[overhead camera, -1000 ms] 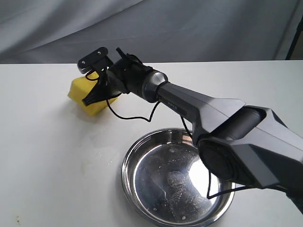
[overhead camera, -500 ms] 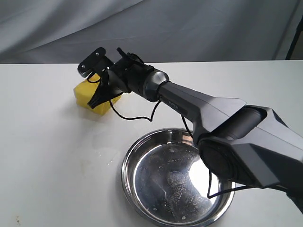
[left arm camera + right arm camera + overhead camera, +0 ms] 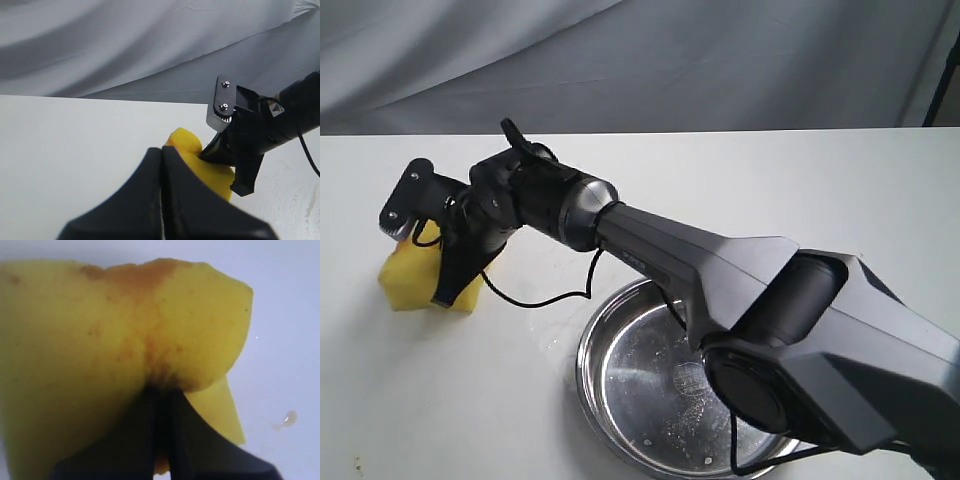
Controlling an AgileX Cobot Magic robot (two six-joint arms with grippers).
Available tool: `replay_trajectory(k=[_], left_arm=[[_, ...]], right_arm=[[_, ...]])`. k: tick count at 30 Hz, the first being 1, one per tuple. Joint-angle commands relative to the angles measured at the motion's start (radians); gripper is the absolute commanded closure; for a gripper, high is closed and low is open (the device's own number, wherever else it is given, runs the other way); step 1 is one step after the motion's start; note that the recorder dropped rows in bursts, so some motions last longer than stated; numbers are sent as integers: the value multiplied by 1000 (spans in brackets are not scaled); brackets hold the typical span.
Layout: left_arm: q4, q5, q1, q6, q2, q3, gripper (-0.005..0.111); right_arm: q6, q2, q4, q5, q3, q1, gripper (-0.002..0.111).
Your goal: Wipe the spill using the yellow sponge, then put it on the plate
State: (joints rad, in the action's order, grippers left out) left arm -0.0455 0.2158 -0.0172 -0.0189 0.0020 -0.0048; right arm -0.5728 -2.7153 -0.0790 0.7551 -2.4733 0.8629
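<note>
The right gripper (image 3: 428,268) was clamped on the yellow sponge (image 3: 404,281), its fingers pinching deep into the foam just below an orange stain (image 3: 145,275). The sponge sat tilted low over the white table (image 3: 440,400), well apart from the plate (image 3: 585,365) and off its left rim. The left gripper (image 3: 161,152) had its fingers pressed together, holding nothing, farther from the plate than the sponge.

There is one yellow sponge (image 3: 408,282), one plate (image 3: 584,358) and one tiny amber spill (image 3: 287,418) on one desk (image 3: 820,190). Two grippers show: the left gripper (image 3: 161,151) and the right gripper (image 3: 428,245).
</note>
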Motion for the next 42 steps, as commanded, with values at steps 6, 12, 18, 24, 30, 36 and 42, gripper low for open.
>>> replay_trajectory(k=[6,12,18,24,30,36,42], left_arm=[[-11,-6,-5,-5,-2,5,107],[-11,-6,-5,-5,-2,5,107],[-11,-6,-5,-5,-2,5,107],[-11,-6,-5,-5,-2,5,107],[-11,-6,-5,-5,-2,5,107],[-11,-6,-5,-5,-2,5,107],[-11,-6,-5,-5,-2,5,107]], right_arm=[[435,-14,289,78,17,-59,108],[619,-14,474,167,17,-146,108],[627,-14,483,268,17,-214,108],[503,-14,488,361,17,-216,108],[259,-2,482,466,17,-178,108],[192,61,311,466,17,-154,108],[124,108,126,466,17,-116,108]])
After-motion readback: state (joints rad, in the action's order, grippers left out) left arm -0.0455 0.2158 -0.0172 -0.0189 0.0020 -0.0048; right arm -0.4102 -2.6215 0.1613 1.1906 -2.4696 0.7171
